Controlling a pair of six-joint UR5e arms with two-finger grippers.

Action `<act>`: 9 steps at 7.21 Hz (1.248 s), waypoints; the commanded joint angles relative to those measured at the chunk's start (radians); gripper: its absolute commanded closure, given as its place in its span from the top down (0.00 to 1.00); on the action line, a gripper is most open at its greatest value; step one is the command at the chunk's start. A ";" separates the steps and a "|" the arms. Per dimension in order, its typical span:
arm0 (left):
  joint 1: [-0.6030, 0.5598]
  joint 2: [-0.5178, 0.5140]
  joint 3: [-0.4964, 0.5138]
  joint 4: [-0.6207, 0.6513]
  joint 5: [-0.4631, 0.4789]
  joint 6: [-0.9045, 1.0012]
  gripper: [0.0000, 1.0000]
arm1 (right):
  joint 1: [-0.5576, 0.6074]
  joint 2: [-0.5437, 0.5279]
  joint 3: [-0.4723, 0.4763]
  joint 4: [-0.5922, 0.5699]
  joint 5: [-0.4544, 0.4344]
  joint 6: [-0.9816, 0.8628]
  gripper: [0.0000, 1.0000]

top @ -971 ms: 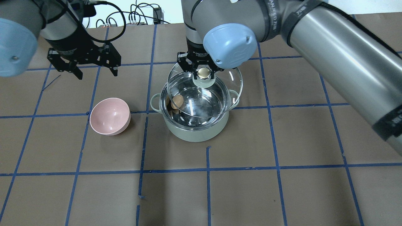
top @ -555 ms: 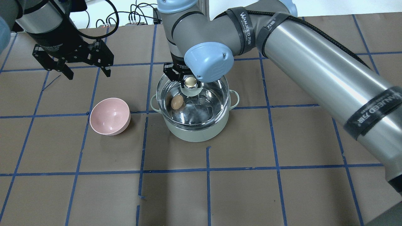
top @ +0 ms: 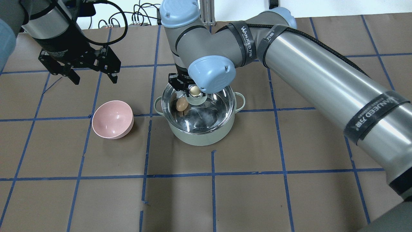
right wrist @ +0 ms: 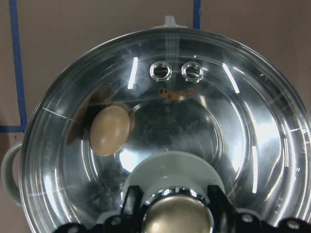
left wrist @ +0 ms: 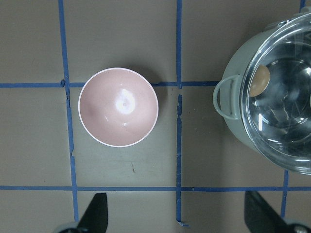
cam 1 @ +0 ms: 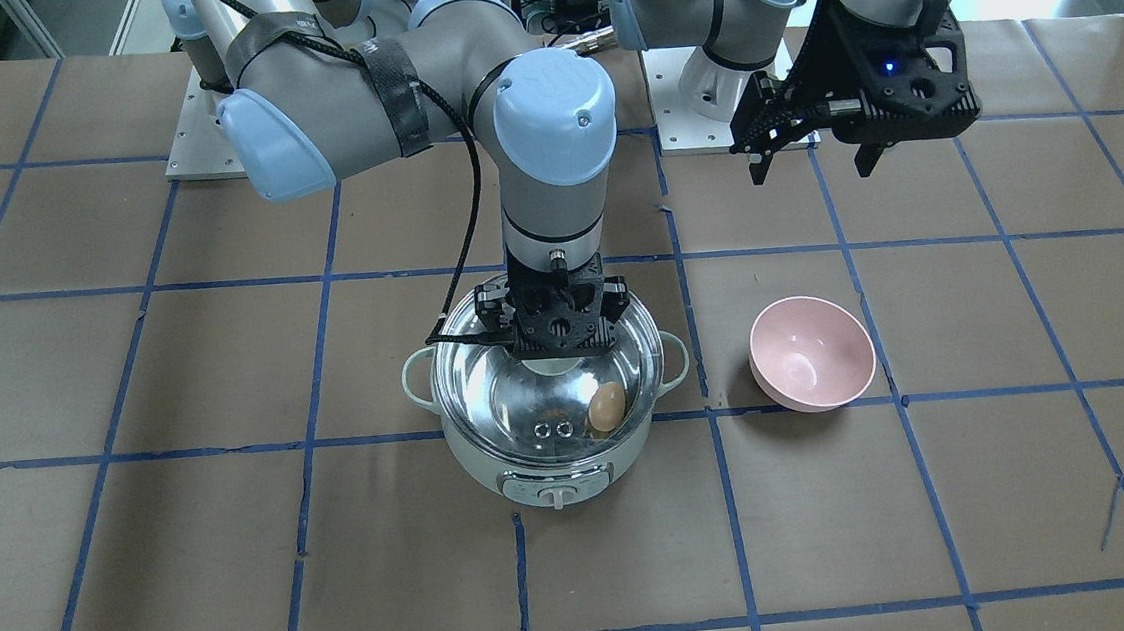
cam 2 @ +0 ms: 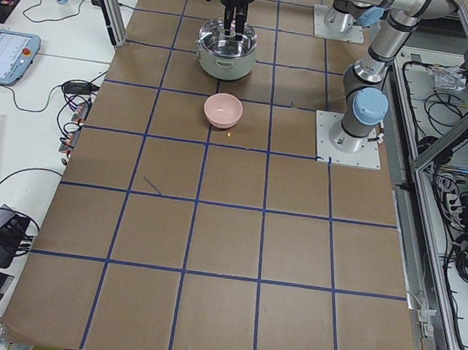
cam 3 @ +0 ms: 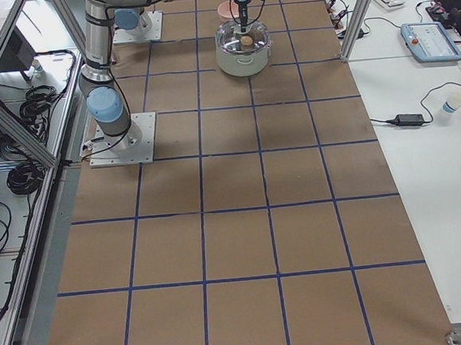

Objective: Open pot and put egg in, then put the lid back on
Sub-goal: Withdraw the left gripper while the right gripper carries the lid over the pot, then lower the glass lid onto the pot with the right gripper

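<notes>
The mint-green pot (top: 199, 133) stands mid-table, its control knob facing the far side (cam 1: 556, 496). The brown egg (top: 182, 104) lies inside on the steel floor, on the pink bowl's side; it shows through the glass in the right wrist view (right wrist: 110, 131). The clear glass lid (top: 214, 108) is level over the pot's rim; I cannot tell whether it rests on it. My right gripper (top: 194, 91) is shut on the lid's beige knob (right wrist: 177, 221). My left gripper (top: 96, 79) is open and empty, high above the table, behind the bowl.
An empty pink bowl (top: 112, 119) sits on the table left of the pot, about a hand's width from its side handle (left wrist: 224, 99). Brown paper with a blue tape grid (top: 212, 174) covers the table. Cables lie along the back edge.
My right gripper has carried the lid left and down, from tilted and offset behind the pot to level and centred over its rim. The left gripper has shifted slightly and stays open.
</notes>
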 commanded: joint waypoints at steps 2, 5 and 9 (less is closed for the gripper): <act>0.016 0.002 0.018 -0.011 0.010 -0.001 1.00 | 0.000 0.001 0.014 -0.023 -0.001 -0.006 0.05; 0.015 0.005 0.009 -0.003 0.002 -0.001 1.00 | 0.000 -0.001 0.014 -0.025 -0.001 0.008 0.67; 0.013 0.019 -0.004 -0.003 -0.004 -0.001 1.00 | -0.107 -0.186 0.014 0.155 0.001 -0.036 1.00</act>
